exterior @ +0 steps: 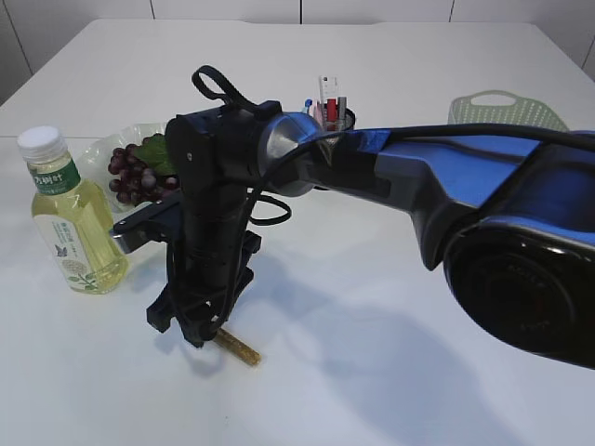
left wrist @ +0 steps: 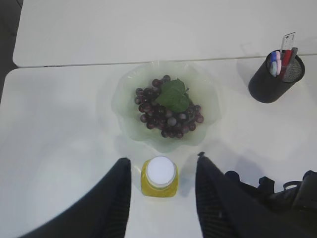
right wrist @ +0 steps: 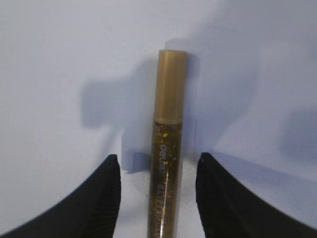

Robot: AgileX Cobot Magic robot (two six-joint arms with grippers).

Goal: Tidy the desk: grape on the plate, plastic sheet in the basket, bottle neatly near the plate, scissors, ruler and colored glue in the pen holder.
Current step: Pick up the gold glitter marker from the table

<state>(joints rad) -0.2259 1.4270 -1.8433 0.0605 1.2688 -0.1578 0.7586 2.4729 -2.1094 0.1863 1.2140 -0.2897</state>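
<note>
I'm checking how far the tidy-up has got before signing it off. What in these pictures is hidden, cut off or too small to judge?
- Green plastic basket: exterior view, the right arm covers its inside, so the plastic sheet can't be confirmed.
- Black mesh pen holder: left wrist view, contents too small to tell scissors from ruler.
- Gold glitter glue tube: right wrist view, lower end cut off by the frame edge.
- Right gripper: exterior view, its own body hides the fingertips.

Bright, even light; soft shadows; right wrist view slightly blurred.
</note>
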